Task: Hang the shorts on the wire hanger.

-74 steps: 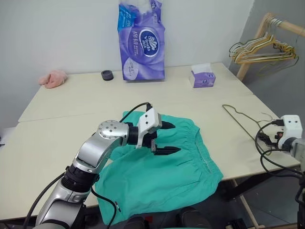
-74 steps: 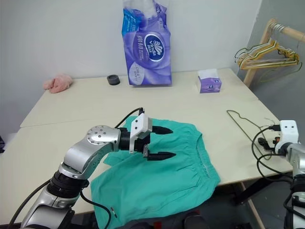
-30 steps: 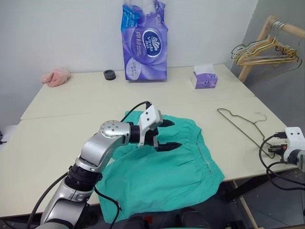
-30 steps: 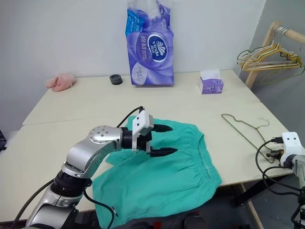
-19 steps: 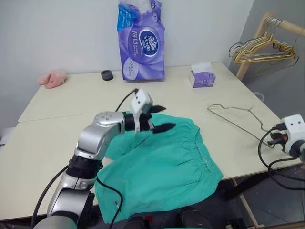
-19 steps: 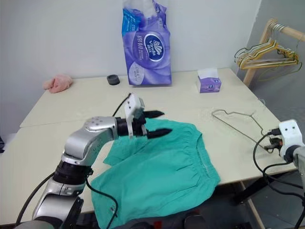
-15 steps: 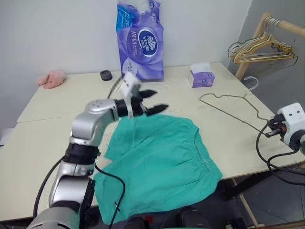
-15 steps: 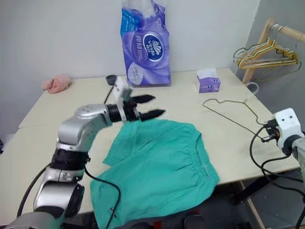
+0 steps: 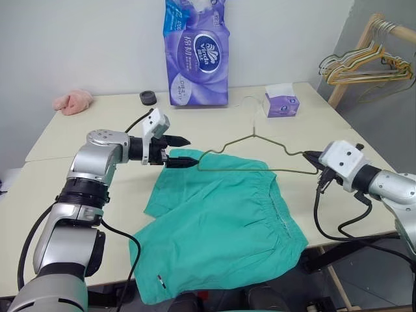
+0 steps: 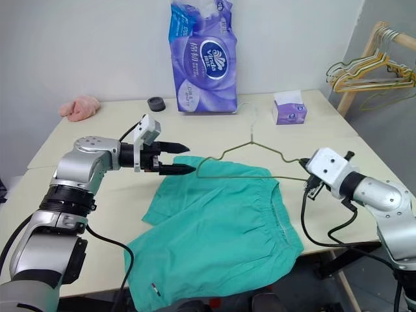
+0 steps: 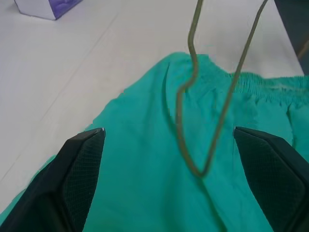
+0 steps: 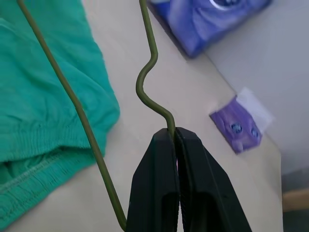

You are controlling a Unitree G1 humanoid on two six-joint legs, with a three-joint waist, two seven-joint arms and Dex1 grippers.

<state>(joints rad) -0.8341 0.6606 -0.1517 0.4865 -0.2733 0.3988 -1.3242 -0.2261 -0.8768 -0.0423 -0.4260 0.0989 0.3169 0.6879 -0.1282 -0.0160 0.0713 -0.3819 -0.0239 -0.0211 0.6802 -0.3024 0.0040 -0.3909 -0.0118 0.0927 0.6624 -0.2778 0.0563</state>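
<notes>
— What have you got on your left side?

— Your left pincer (image 9: 180, 151) stands released, its two black tapered fingers spread wide and pointing level toward the right. Just past its tips is the near corner of the wire hanger (image 9: 253, 153), a thin olive-green wire bent into a flat triangle. Below and beyond that pincer lie the shorts (image 9: 224, 224): soft teal-green fabric, flat on the pale surface (image 9: 78, 195), with a gathered, ribbed waistband on the side toward your right pincer.

— And which way does the hanger run?

— Its long axis lies nearly level from one pincer to the other, above the far edge of the shorts and clear of the fabric. The hook curls upward from the middle, away from you. Your right pincer (image 10: 307, 179) is clenched on the wire at the kinked end of the opposite corner, fingers pressed together.

— What has changed for you since a second ago?

— Then the hanger lay flat on the surface ahead of your right pincer, and your left pincer hovered over the middle of the shorts. Now the hanger is lifted across to the shorts, and your left pincer has drawn off leftward past their edge.
</notes>
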